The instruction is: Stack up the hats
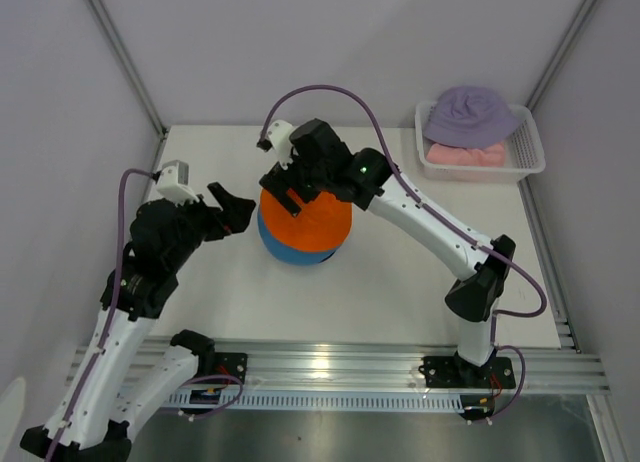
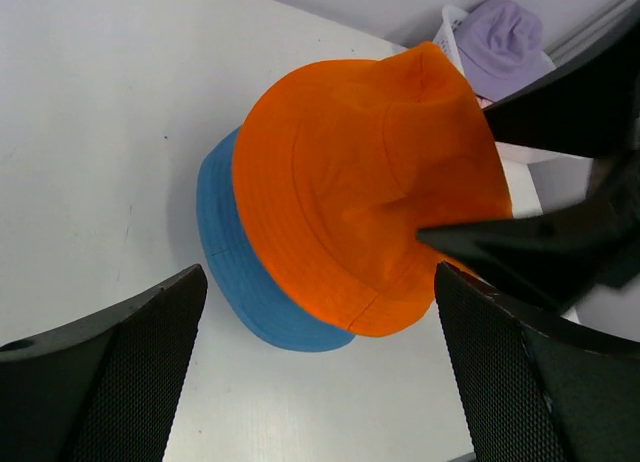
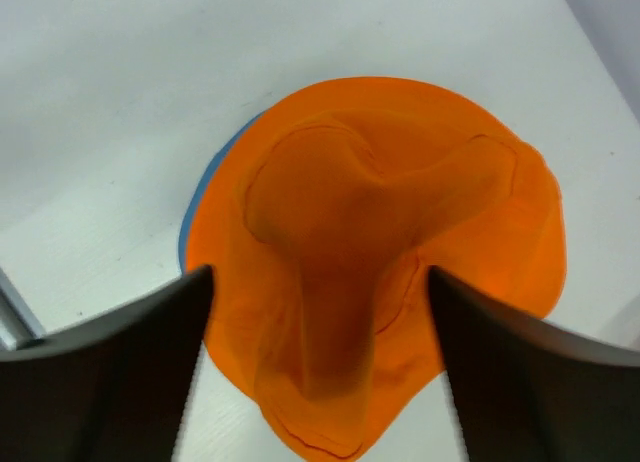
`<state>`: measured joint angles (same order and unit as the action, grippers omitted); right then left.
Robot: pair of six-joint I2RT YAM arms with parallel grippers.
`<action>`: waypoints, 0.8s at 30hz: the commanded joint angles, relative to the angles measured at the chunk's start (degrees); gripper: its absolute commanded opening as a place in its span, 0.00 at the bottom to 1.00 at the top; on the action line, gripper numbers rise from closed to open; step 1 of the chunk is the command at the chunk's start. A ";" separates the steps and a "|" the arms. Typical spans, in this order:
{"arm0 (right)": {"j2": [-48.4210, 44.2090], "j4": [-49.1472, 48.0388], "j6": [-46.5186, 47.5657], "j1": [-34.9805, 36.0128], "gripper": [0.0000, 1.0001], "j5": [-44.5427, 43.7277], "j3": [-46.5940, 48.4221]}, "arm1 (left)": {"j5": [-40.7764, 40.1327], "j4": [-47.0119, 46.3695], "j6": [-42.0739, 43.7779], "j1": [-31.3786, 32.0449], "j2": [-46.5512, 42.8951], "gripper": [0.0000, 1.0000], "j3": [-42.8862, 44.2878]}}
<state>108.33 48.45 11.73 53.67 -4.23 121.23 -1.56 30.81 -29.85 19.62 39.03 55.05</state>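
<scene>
Stack, table (image 1: 400, 282) centre: orange hat (image 1: 312, 220) atop blue hat (image 1: 285, 250) — orange crown creased, blue brim showing at left and near sides.
R gripper (image 3: 318, 272): directly over orange hat, fingers spread well apart, nothing held; contact w/ fabric not discernible.
L gripper (image 1: 232, 210): just left of stack, opened wide, empty, clear of both hats.
Far right corner: basket (image 1: 530, 150) w/ lavender hat (image 1: 470, 114) atop pink hat (image 1: 465, 155).
</scene>
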 commanded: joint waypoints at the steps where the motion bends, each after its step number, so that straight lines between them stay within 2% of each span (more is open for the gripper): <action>1: -2.25 0.06 -2.40 0.21 0.99 3.53 4.52 | 5.59 -4.43 -5.04 -2.91 5.09 0.97 0.41; 5: -4.88 1.74 -6.70 -1.54 0.99 3.44 8.49 | 12.62 -10.66 -11.88 -8.36 7.90 0.89 -3.01; 8: -9.61 -0.53 -13.72 -7.33 1.00 6.33 6.23 | 21.66 -18.11 -15.05 -13.63 8.96 0.88 -8.01; 10: -13.30 -4.22 -19.77 -14.44 0.99 8.44 0.62 | 27.63 -22.09 -16.12 -16.26 9.92 0.86 -9.77; 11: -17.85 -9.98 -21.47 -16.82 1.00 10.62 -7.85 | 28.80 -25.33 -16.99 -16.62 10.36 0.85 -10.48; 12: -20.16 -13.34 -23.57 -21.54 1.00 11.78 -12.38 | 29.50 -26.84 -17.17 -16.72 10.72 0.85 -10.92; 16: -28.52 -32.21 -34.03 -31.75 1.00 19.69 -33.39 | 33.62 -34.75 -17.70 -17.15 13.35 0.85 -13.82; 18: -29.93 -36.74 -37.63 -33.97 1.00 21.54 -41.73 | 35.13 -36.86 -16.83 -17.59 16.15 0.83 -14.44; 24: -24.23 -42.01 -41.94 -36.27 0.98 30.32 -46.07 | 35.75 -39.94 -16.65 -19.17 19.85 0.81 -16.90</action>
<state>82.00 15.94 -24.29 17.61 17.85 76.73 31.40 -3.11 -45.69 1.83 58.02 39.35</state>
